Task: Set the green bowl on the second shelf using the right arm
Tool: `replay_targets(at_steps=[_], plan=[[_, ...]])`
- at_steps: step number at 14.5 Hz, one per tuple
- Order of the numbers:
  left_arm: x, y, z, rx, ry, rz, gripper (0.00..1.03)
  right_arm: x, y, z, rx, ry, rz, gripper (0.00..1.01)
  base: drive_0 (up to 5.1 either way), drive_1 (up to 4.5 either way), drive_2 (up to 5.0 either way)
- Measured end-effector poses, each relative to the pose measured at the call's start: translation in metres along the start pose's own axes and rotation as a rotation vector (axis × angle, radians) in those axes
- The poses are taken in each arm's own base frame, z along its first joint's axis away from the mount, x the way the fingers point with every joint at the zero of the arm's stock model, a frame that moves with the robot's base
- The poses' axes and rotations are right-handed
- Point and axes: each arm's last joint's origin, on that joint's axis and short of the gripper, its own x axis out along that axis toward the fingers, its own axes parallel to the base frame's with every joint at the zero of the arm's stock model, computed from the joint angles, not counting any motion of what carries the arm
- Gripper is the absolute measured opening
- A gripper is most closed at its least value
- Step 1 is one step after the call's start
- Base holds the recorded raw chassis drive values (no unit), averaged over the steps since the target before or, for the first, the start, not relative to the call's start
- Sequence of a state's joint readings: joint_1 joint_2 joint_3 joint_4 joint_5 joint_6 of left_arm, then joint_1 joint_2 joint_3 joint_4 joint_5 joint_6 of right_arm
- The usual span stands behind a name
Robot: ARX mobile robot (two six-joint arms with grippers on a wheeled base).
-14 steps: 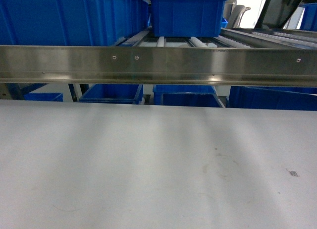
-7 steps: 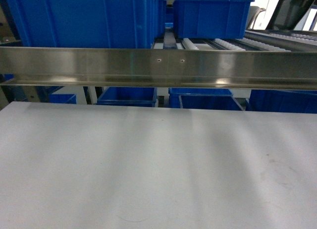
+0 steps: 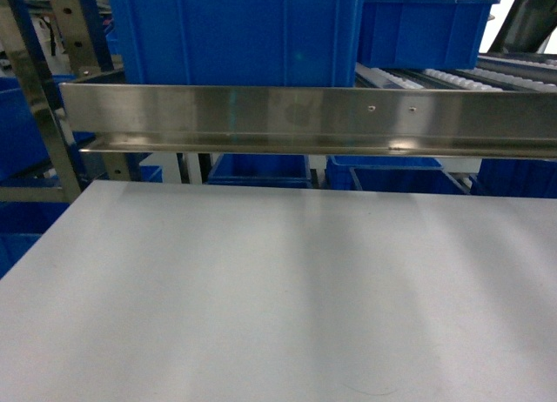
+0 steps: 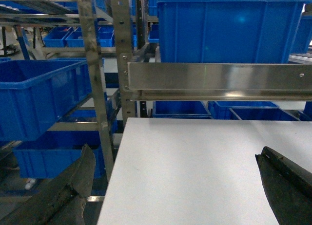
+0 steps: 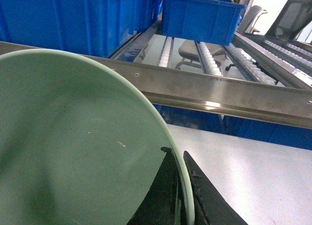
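The green bowl (image 5: 73, 147) fills the left of the right wrist view, pale mint and tilted, held above a white shelf board (image 5: 253, 176). My right gripper (image 5: 178, 157) is shut on the bowl's thin rim, one dark finger inside and one outside. In the left wrist view my left gripper (image 4: 175, 186) stands open over the left edge of the white board (image 4: 195, 166), nothing between its fingers (image 4: 73, 186). The head view shows the same white board (image 3: 278, 280) under a steel rail (image 3: 305, 119), but neither the bowl nor a gripper. Which level is the second shelf I cannot tell.
Large blue bins (image 3: 235, 32) stand on the roller level above the rail, with more blue bins (image 4: 39, 93) on racks to the left. A perforated steel upright (image 3: 35, 97) marks the rack's left end. An office chair (image 5: 292, 15) shows far right.
The head view has swung left: rail screws and bins slid right, and the rack's left upright has come into view. The stained part of the board has left the view.
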State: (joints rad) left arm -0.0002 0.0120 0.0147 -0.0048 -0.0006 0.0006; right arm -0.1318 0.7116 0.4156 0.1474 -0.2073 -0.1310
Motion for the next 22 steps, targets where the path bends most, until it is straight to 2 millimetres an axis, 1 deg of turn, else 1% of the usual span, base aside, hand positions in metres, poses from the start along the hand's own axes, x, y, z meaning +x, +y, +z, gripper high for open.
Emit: replay_targets(at_steps=[22], plan=[[0.0, 0.0, 0.0, 0.0, 0.0, 0.0, 0.98, -0.0001, 0.0001, 0.0002, -0.001, -0.002, 0.0, 0.02, -5.0, 2.45, 2.4]])
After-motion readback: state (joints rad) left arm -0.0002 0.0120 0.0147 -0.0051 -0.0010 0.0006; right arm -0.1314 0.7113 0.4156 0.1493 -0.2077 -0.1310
